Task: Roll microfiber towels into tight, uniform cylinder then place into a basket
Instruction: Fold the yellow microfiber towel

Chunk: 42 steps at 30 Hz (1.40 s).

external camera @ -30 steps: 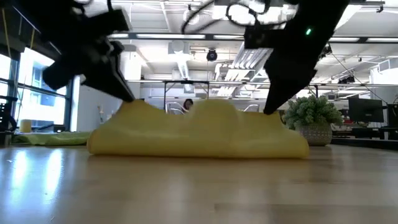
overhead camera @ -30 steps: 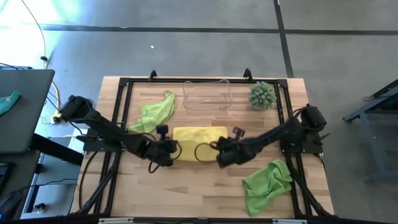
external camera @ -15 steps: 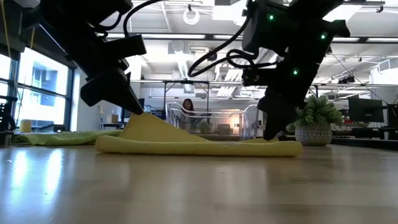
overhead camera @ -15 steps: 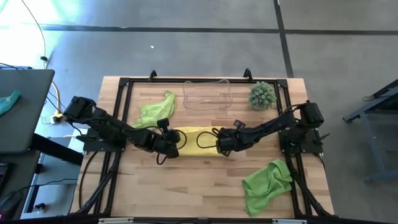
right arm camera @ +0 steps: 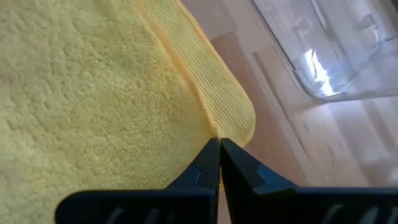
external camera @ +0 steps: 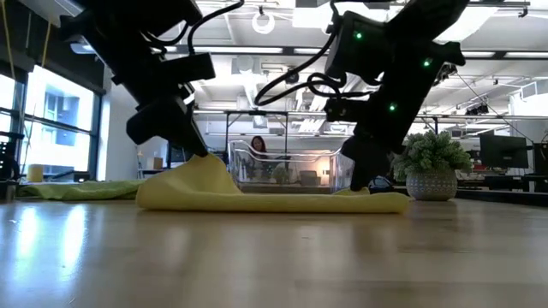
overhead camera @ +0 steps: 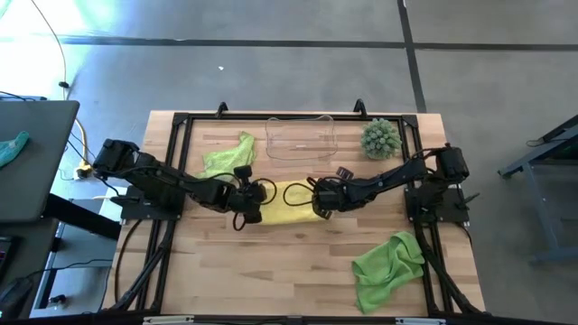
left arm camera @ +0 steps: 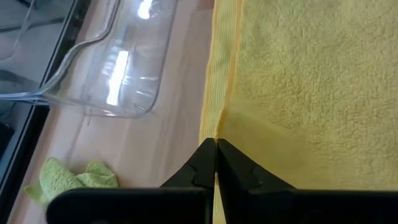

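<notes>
The yellow microfiber towel (overhead camera: 287, 197) lies folded in the table's middle, just in front of the clear basket (overhead camera: 301, 138). My left gripper (overhead camera: 254, 202) is shut on the towel's left end, and my right gripper (overhead camera: 319, 202) is shut on its right end. In the low view the towel (external camera: 274, 200) rests flat on the wood except for a raised left end under my left gripper (external camera: 197, 151). One lime green towel (overhead camera: 226, 157) lies crumpled at the far left. Another (overhead camera: 386, 264) lies at the near right. My left gripper pinches the yellow towel at its ribbed hem (left arm camera: 217, 127) between its two fingertips, slanting down from the table's left. That end (external camera: 202, 164) is held up a little off the wood while the remainder lies on the table. My right gripper pinches the towel beside its hemmed corner (right arm camera: 214, 132) between its two fingertips, slanting down from the table's right. That end (external camera: 364, 193) sits low, close to the table.
A spiky green plant in a pot (overhead camera: 380, 138) stands at the far right beside the basket. A black frame (overhead camera: 185, 122) runs round the tabletop. Bare wood (overhead camera: 271, 271) lies toward the near edge.
Both grippers, shut throughout, have carried the yellow towel's near edge toward the table's far edge and down. The towel has folded over on itself: its raised hump has sunk flat, its right end has dropped to the wood, and it now covers a narrower strip.
</notes>
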Tool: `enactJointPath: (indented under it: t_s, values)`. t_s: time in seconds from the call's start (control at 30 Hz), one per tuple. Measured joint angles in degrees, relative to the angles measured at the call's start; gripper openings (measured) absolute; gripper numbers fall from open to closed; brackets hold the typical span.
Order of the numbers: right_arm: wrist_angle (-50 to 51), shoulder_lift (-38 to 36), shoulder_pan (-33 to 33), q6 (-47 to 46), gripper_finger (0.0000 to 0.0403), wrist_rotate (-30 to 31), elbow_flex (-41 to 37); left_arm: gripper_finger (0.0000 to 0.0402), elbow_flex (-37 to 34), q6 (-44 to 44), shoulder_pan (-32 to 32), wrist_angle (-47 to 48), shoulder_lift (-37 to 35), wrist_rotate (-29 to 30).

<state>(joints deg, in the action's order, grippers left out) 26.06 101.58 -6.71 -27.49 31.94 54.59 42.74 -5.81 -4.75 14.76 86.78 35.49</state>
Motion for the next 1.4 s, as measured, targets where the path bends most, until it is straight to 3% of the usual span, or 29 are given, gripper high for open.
enactJointPath:
  t_s: [0.6,0.8,1.2,1.4]
  values:
    - [-0.72,-0.07,0.75,0.99,0.0000,2.60,0.09,0.0001,0.04,0.01,-1.05,-1.35,-0.87,6.03]
    - [-0.86,-0.07,1.15,1.44,0.0000,6.05,0.09,0.0000,0.04,0.02,-1.05,-1.03,-0.87,8.45]
    - [-4.15,-0.11,4.76,2.50,0.0001,1.90,0.09,0.0000,0.04,0.01,-1.05,0.22,-0.85,8.72]
    - [-4.14,-0.11,4.97,2.08,0.0047,1.95,0.09,0.0000,0.02,0.02,-1.05,0.92,-0.85,8.69]
